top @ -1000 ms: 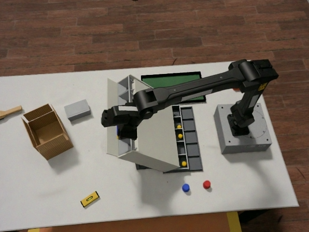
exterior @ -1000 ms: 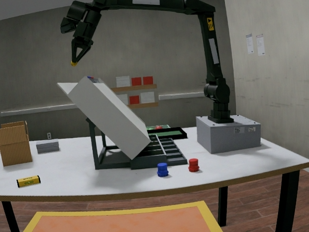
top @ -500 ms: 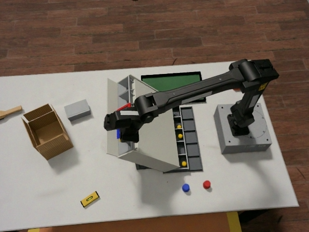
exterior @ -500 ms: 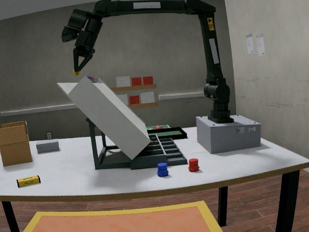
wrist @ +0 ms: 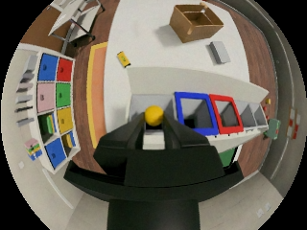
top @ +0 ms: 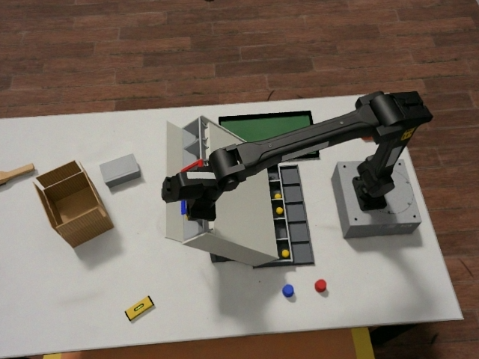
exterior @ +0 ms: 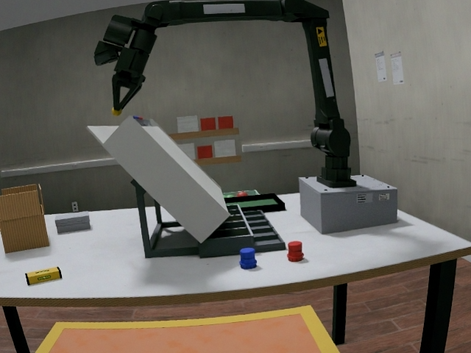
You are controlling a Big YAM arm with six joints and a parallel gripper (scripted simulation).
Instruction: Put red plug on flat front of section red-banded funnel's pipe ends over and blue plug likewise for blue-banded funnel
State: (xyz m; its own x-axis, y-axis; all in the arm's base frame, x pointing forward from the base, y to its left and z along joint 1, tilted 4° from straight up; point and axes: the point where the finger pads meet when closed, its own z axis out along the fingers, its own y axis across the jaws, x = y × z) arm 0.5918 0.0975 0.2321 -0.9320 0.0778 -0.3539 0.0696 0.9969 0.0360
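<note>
My gripper is shut on a yellow marble and holds it a little above the top edge of the slanted white cover. In the wrist view the marble hangs over the plain funnel at the row's end, just beside the blue-banded funnel. The red-banded funnel comes after it. Below the cover, the dark section tray holds three yellow marbles in separate sections. The blue plug and the red plug stand on the table in front of the tray.
A green tray lies behind the cover. An open cardboard box, a grey block and a wooden tool are at the left. A yellow level lies near the front edge. The arm's grey base stands at the right.
</note>
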